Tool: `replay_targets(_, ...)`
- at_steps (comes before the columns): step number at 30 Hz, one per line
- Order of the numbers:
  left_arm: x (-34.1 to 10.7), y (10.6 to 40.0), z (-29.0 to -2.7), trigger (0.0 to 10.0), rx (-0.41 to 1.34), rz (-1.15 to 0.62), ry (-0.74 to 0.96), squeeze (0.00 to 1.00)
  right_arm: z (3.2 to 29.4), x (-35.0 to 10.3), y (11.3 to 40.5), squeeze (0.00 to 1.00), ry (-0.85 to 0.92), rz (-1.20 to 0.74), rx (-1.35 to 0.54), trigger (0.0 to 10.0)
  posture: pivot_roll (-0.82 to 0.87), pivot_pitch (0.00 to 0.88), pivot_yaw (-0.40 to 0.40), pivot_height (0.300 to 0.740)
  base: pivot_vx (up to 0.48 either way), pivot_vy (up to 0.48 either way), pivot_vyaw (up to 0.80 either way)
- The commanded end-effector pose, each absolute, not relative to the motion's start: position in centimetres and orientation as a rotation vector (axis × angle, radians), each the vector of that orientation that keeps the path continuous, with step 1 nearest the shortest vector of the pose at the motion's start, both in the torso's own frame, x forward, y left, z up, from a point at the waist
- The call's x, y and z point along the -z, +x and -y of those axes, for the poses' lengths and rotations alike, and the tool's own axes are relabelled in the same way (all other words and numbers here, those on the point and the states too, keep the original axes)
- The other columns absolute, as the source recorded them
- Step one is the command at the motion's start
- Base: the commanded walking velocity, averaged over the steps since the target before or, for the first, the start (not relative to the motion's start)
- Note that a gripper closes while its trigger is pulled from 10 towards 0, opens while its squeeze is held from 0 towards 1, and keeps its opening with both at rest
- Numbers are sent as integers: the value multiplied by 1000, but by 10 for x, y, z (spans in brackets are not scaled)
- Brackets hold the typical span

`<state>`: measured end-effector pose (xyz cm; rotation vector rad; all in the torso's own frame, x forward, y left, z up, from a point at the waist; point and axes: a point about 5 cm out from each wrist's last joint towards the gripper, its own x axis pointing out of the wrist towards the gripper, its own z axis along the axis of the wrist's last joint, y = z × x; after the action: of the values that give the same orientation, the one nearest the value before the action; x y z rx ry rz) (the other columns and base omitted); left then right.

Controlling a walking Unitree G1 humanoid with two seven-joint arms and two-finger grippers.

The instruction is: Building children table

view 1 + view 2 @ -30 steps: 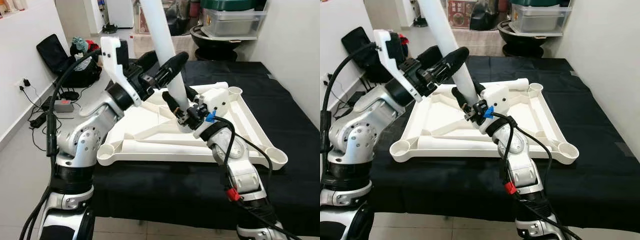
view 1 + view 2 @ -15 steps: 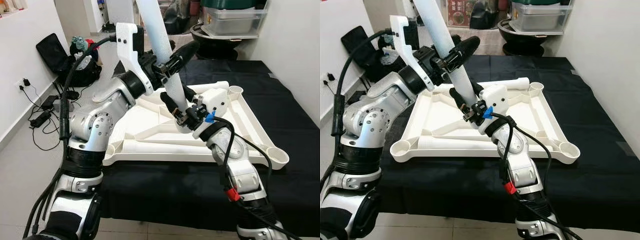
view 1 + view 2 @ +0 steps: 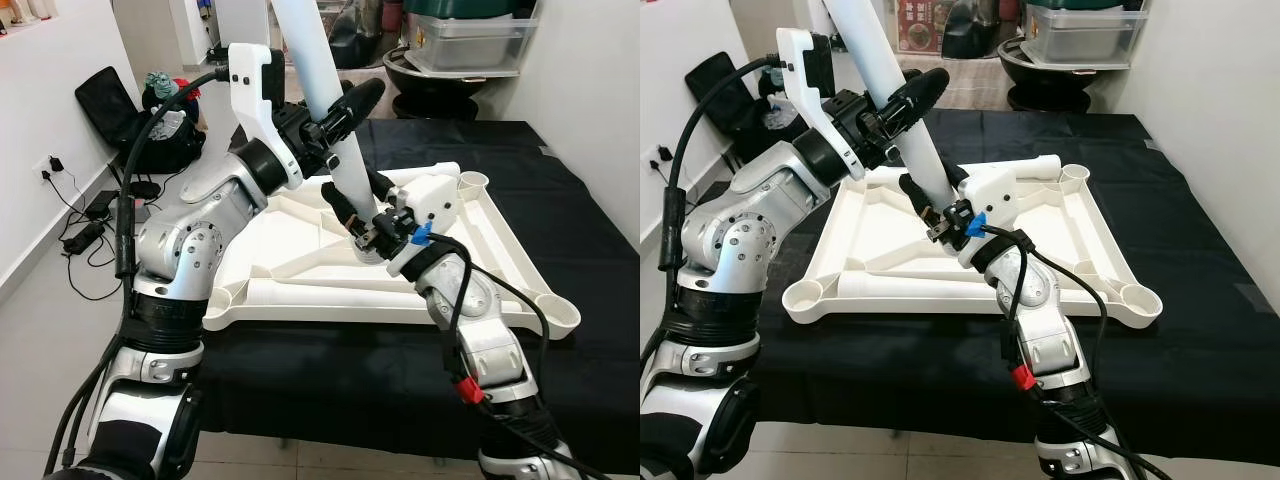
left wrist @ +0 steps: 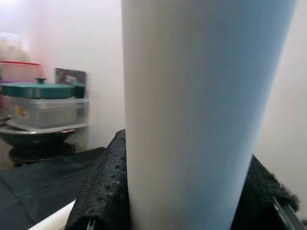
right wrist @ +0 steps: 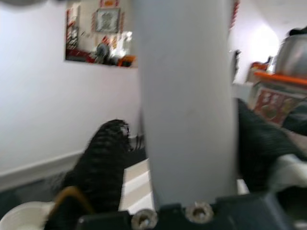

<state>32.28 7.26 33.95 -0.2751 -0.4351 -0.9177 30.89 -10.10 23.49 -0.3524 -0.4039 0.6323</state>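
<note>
White leg point(image 3: 325, 95) between both tools

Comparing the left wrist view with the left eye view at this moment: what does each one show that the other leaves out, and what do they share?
The left wrist view gives a close look at the left hand's textured black fingers pressed against both sides of the white table leg.

The left eye view adds the layout: the upside-down white tabletop on the black cloth, the right hand open around the leg low down, the left hand gripping it higher, and a black bag on the floor.

Both show the tilted leg, the left hand around it, and the stacked storage bin with a green lid behind.
</note>
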Motion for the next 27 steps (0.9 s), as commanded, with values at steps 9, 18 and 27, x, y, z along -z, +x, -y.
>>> replay_targets(9, -335, 311, -54, 0, 1048, 422, -129, 0, 82, -223, 305, 1000, -352, 255, -796, 10000, -62, 0, 21, 740, 0, 0, 0)
replay_targets(18, -325, 314, -50, 0, 1010, 417, 8, 0, 71, -223, 297, 0, -296, 152, -923, 10000, -63, 0, 11, 740, 0, 0, 0)
replay_targets(27, -321, 316, -48, 0, 982, 429, 78, 0, 72, -231, 297, 0, -134, 107, -889, 10000, -74, 0, 13, 740, 0, 0, 0)
